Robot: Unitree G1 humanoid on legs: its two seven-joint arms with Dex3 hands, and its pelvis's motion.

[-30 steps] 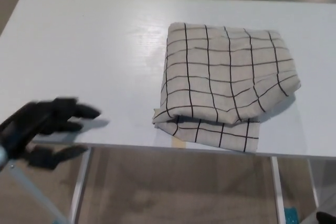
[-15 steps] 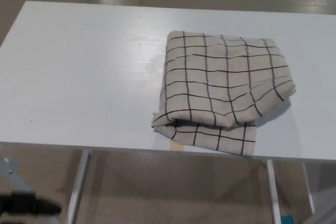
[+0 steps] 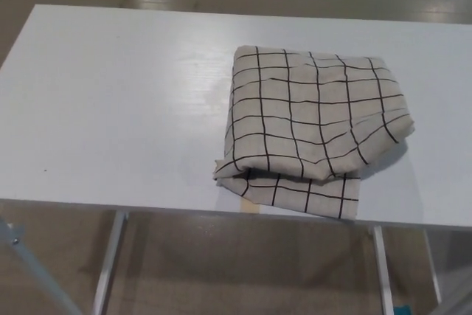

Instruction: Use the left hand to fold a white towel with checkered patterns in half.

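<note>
1. Since the left hand has dropped out of view, neither hand's state can be told.
2. Folded white checkered cloth towel (image 3: 313, 127) lies unmoved near the white table's (image 3: 110, 108) front edge, apparently finished.

Towel (image 3: 313, 119): soft woven cloth, matt, off-white with thin black grid lines, lightly creased (folded layers show at its near edge). Table (image 3: 110, 108) beneath the towel: smooth white top, faint sheen left of the towel. Legs (image 3: 107, 263) under the table: white-painted metal.
</note>
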